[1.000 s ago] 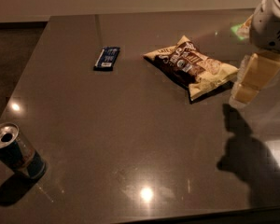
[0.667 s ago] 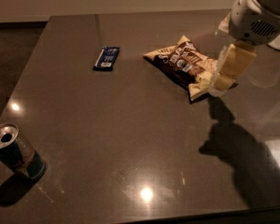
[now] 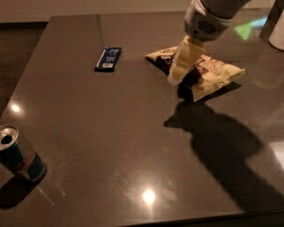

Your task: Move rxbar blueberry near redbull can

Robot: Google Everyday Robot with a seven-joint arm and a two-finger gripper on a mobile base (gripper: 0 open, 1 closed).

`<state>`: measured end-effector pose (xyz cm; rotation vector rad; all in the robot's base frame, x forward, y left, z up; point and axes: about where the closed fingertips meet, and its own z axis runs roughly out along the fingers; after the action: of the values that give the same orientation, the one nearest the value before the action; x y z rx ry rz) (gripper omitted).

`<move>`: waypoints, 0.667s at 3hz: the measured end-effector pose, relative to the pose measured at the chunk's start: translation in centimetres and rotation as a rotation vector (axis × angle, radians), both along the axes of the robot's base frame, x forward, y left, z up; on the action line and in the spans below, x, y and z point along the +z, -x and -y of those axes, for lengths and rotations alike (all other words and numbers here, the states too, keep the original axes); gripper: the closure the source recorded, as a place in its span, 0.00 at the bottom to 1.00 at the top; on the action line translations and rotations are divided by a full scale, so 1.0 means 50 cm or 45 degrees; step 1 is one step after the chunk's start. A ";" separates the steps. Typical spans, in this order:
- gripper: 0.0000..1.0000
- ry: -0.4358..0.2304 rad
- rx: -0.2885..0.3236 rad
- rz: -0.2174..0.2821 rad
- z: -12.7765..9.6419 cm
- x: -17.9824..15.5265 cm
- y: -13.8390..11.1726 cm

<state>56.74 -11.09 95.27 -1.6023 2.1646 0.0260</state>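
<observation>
Tool (image 3: 176, 77), entering from your upper right, hangs low over the desk (image 3: 109, 126), its tip in front of the left part of the chip bag (image 3: 215, 72); you cannot tell whether it is apart or together. Reading left to right, you have one redbull can (image 3: 14, 152), upright at the near left corner, contents hidden; one rxbar blueberry (image 3: 108, 59), flat at the far left-centre, well apart from can and tool; the one chip bag; and one white object (image 3: 281, 30) at the far right edge. Against a second ago, the tool has shifted leftward across the bag; can, bar and bag lie unchanged.
</observation>
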 end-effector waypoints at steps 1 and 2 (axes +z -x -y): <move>0.00 -0.072 -0.046 0.010 -0.064 -0.026 -0.069; 0.00 -0.144 -0.099 0.009 -0.124 -0.051 -0.134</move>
<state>63.46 -4.90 92.71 -1.4531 2.1776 0.1167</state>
